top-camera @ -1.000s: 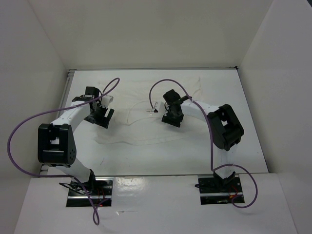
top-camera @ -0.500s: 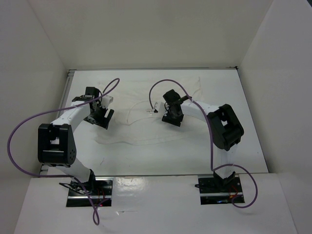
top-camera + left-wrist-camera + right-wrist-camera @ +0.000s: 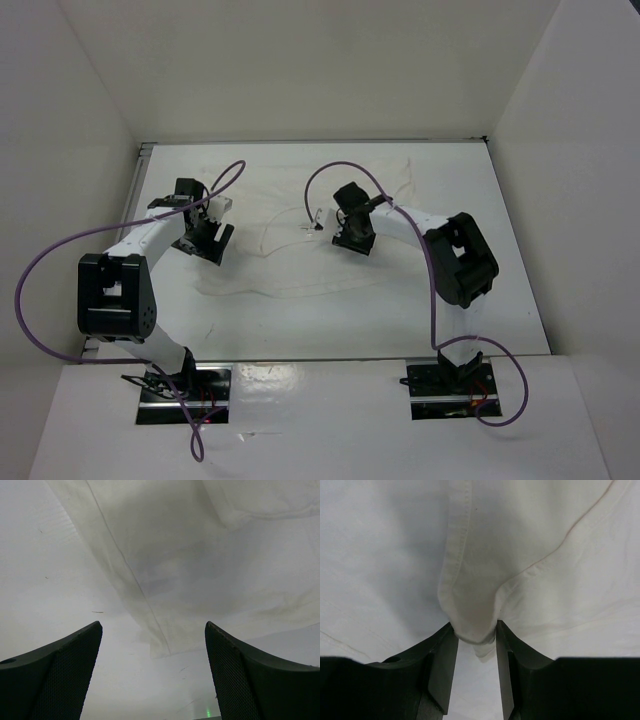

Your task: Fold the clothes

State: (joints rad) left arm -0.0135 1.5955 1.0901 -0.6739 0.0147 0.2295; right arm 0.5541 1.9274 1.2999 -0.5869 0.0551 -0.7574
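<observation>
Surface (image 3: 300, 330) white, clothes (image 3: 290, 265) spread. My right jaws just narrowed, now closing on ridge of clothes; left jaws wide, empty. Lift looks possible.

plain white walls (image 3: 300, 60) enclose a white table (image 3: 520, 310) on three sides; light is even.

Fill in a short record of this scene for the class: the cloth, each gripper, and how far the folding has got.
cloth: one white, wrinkled garment, spread out on the table
left gripper: open, fingers wide apart over the garment's edge, holding nothing
right gripper: closing on a raised ridge of the garment, now between its fingers
folding stage: the garment looks mostly flat, not yet folded over
</observation>
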